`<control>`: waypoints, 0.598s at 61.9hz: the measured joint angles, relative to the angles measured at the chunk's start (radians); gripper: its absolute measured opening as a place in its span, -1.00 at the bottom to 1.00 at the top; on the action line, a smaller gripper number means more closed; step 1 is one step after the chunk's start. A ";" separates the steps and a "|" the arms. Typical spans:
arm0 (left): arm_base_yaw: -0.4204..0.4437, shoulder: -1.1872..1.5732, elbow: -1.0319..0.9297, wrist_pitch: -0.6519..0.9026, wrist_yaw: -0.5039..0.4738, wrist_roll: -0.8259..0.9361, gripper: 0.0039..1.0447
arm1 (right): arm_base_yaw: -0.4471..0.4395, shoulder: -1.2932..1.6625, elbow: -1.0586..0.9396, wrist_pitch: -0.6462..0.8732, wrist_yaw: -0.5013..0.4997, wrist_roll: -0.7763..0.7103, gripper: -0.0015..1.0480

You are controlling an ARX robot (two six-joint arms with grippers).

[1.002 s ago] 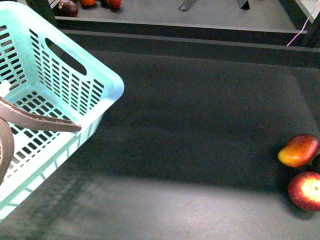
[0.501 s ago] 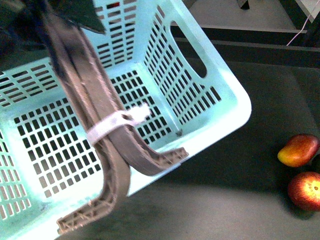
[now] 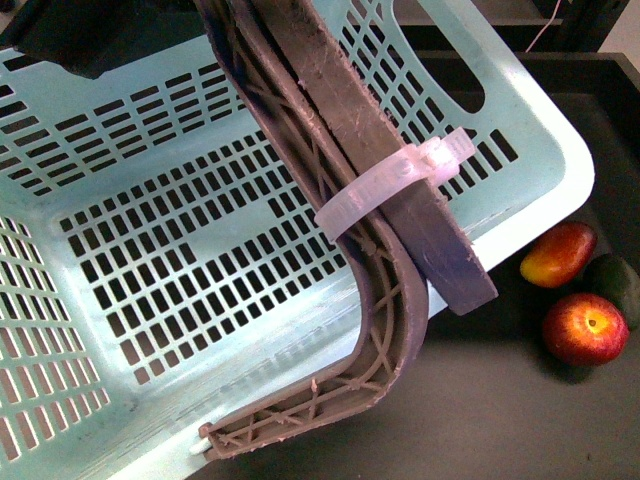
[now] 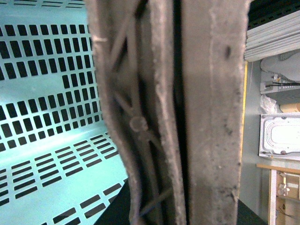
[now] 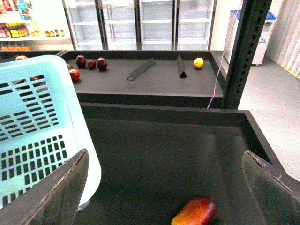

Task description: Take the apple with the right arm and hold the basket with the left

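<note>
Front view: large light aqua slotted plastic basket (image 3: 520,200) fills most of the frame, tilted. Its brown ribbed curved handle (image 3: 300,110) crosses over it, with a white zip tie (image 3: 385,185) binding the two handle pieces. Round red apple with a pale yellow patch at the stem (image 3: 586,328) sits on the dark counter (image 3: 470,420), clear of the basket's corner. Just beside the apple are an elongated red-and-yellow fruit (image 3: 557,254) and a dark green fruit (image 3: 618,285). No jaws show in this view.

Left wrist view: the brown handle (image 4: 187,112) sits right against the lens, with the basket's slotted aqua floor (image 4: 42,112) behind it. The left jaws are not visible, so I can't tell whether they grip anything.

Right wrist view: right gripper (image 5: 165,153) has its jaws spread wide with nothing in them. Both dark fingers (image 5: 61,192) hang above the counter (image 5: 159,145). The red-and-yellow fruit (image 5: 194,212) lies between the jaws, below them. The basket wall (image 5: 37,126) is just outside one jaw. The apple doesn't show in this view.
</note>
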 joint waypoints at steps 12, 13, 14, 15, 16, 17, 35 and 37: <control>0.014 0.008 0.000 0.011 0.017 -0.002 -0.69 | 0.000 0.000 0.000 0.000 0.000 0.000 0.83; 0.014 0.008 0.000 0.011 0.017 -0.002 -0.69 | 0.000 0.000 0.000 0.000 0.000 0.000 0.83; 0.014 0.008 0.000 0.011 0.017 -0.002 -0.69 | 0.000 0.000 0.000 0.000 0.000 0.000 0.83; 0.014 0.008 0.000 0.011 0.017 -0.002 -0.69 | 0.000 0.000 0.000 0.000 0.000 0.000 0.83; 0.014 0.008 0.000 0.011 0.017 -0.002 -0.69 | 0.000 0.000 0.000 0.000 0.000 0.000 0.83; 0.014 0.008 0.000 0.011 0.016 -0.002 -0.69 | 0.000 0.000 0.000 0.000 0.000 0.000 0.83; 0.014 0.008 0.000 0.011 0.016 -0.002 -0.69 | 0.000 0.000 0.000 0.000 0.000 0.000 0.83; 0.014 0.008 0.000 0.011 0.017 -0.002 -0.69 | 0.000 0.000 0.000 0.000 0.000 0.000 0.83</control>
